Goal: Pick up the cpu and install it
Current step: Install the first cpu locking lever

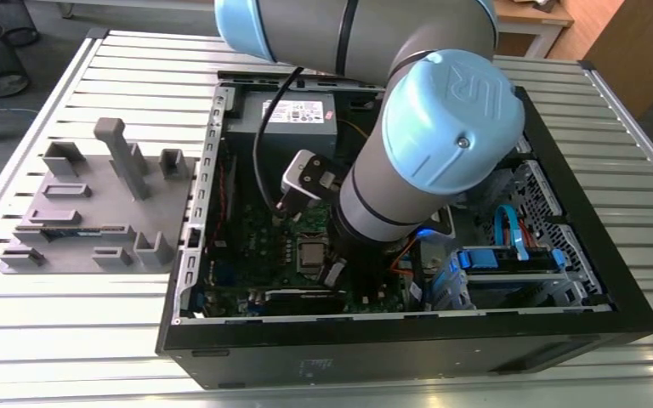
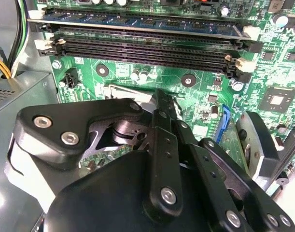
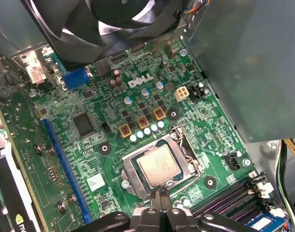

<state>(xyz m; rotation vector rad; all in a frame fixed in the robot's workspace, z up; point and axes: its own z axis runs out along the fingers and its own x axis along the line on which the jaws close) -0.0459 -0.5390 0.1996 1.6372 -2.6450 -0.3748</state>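
The cpu (image 3: 159, 165), a small square chip with a silvery-grey top, lies flat in the motherboard socket, ringed by the silver socket frame (image 3: 129, 170). In the first wrist view my gripper (image 3: 161, 197) hovers just off the chip's edge nearest the memory slots, fingertips pressed together and holding nothing. The second wrist view looks along the black finger linkages (image 2: 162, 145), which meet over a corner of the socket frame (image 2: 122, 92). In the exterior view the arm (image 1: 417, 161) reaches down into the open computer case, and the socket (image 1: 307, 252) shows just beside it.
Memory slots (image 2: 147, 46) run past the socket. A black fan (image 3: 113, 24) and the grey power supply box (image 3: 248, 63) stand close over the board. A blue expansion slot (image 3: 65, 169) lies alongside. A grey fixture block (image 1: 94, 204) sits outside the case on the slatted table.
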